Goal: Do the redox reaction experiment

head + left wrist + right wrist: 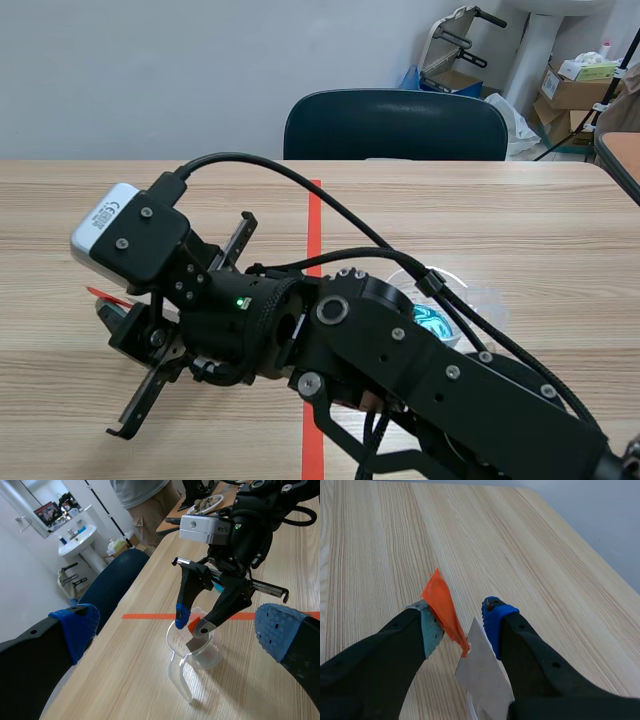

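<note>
My right gripper (118, 312) (460, 617) is closing on a thin grey metal strip (482, 677) with an orange-red tag (442, 605) (100, 293) at its upper end. In the left wrist view this gripper (192, 622) hangs over a clear beaker (200, 652), and the strip's lower end (196, 640) dips inside the rim. In the scene view the beaker (470, 300) stands left of the tape line, mostly hidden by the right gripper; another clear container, right of the line, has something teal-blue (432, 320) in it. My left gripper (177, 630) is open, fingers wide apart and facing the beaker; it is out of the scene view.
A dark blue chair (395, 125) (112, 587) stands at the table's far edge. An orange-red tape line (314, 230) runs down the table's middle. A person (145, 500) stands beyond the table. Cardboard boxes (575, 85) sit at the back right.
</note>
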You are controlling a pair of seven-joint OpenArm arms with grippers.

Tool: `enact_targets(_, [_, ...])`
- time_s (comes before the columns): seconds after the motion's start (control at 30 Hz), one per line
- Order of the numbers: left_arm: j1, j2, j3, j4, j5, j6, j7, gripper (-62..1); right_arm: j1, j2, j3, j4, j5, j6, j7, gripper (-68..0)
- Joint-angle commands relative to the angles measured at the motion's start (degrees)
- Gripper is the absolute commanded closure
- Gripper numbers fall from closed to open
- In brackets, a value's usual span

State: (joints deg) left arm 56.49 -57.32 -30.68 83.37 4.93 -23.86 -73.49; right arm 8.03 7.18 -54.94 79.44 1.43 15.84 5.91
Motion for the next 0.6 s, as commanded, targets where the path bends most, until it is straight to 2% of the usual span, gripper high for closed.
enact_targets(0.0, [-0.2, 0.1, 0.1, 0.4, -0.7, 0.2, 0.1, -62.3, 0.7, 0.2, 0.2, 1.8, 0.2, 0.0, 1.0, -13.4])
enact_targets(0.2, [-0.2, 0.2, 0.1, 0.3, 1.0, 1.1, 3.1, -62.3, 0.7, 1.2, 0.3, 4.3, 0.2, 0.0, 1.0, -1.1])
enact_targets(0.3, [-0.2, 0.2, 0.1, 0.3, 2.2, 1.7, 4.4, -62.3, 0.7, 2.1, 0.3, 5.8, 0.2, 0.1, 1.0, -0.9])
enact_targets(0.57, [-0.2, 0.2, 0.1, 0.0, 2.2, 1.6, 5.3, -62.3, 0.7, 3.6, 0.7, 7.9, 0.2, 0.2, 0.3, -0.9])
